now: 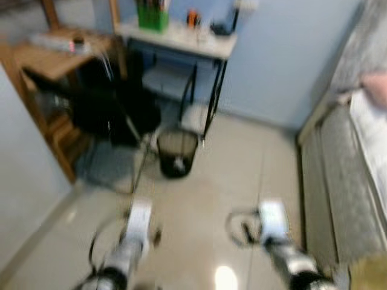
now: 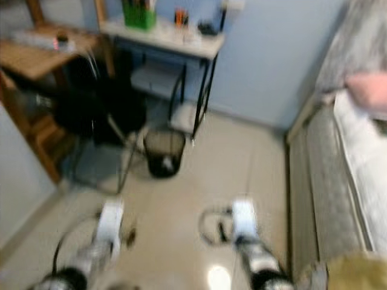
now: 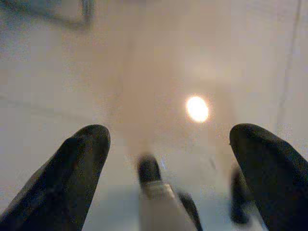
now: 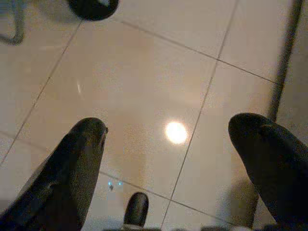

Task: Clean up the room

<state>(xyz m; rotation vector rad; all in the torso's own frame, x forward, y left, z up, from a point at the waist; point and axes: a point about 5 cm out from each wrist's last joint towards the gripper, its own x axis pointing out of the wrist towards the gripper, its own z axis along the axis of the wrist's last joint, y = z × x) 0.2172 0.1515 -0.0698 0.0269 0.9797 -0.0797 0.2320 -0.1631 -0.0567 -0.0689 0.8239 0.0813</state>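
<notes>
While the head views are smeared, which reads as the robot walking or turning, both arms hang out front over the floor (image 1: pixel 199 205). The left gripper (image 3: pixel 168 144) has its jaws wide apart with nothing between them but tile; the right gripper (image 4: pixel 168 139) stands the same way, wide and holding nothing.

What "the room" needs is not plain from these pictures. The likeliest target is the black mesh bin (image 1: pixel 177 154), which stands on the floor just off the front right leg of the desk (image 1: pixel 181 36); something pale lies in its bottom, too blurred to name. A green holder (image 1: pixel 152 15) and small items sit toward the desk's back edge. A bed (image 1: pixel 357 163) runs along the right, with something pink (image 1: pixel 376 87) on it.

To do this well, I judge the robot should steady itself until the view sharpens, then pick out what is loose. Keeping the jaws spread while walking is sound. A black chair stands in front of the desk's left end, so the approach should hold to the bare tile.
</notes>
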